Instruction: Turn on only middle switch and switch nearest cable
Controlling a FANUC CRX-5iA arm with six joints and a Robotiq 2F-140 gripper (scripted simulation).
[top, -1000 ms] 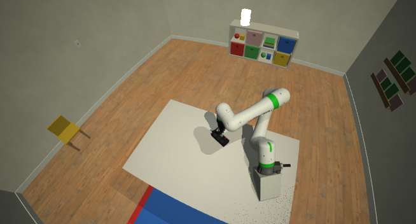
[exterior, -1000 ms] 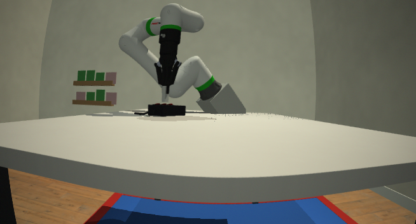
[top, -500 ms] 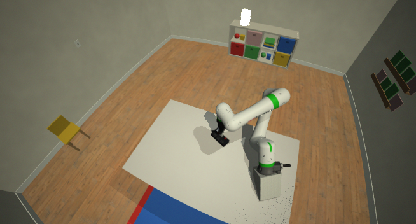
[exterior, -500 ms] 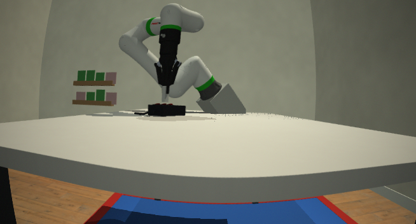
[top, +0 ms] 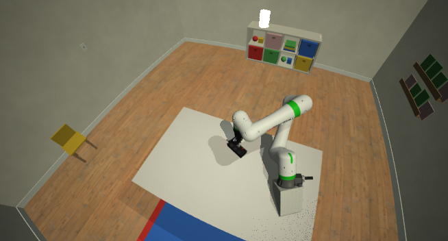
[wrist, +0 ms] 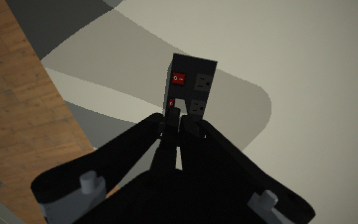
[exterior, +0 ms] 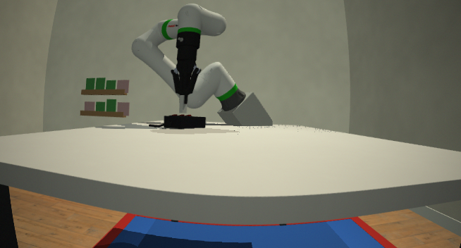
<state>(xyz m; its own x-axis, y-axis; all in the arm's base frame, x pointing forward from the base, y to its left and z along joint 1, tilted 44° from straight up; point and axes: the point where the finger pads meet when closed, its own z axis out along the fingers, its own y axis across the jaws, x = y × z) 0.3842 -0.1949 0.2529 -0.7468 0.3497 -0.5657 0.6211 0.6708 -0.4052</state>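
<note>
Behind pincer (wrist: 178, 121), strip's (wrist: 192, 82) near switches.

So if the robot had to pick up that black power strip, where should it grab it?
Probably across the narrow width of the power strip, coming straight down from above. It lies flat on the table with its switches up, so only its two long sides are free. The gripper, now shut and empty above it, would first have to open its fingers.
</note>
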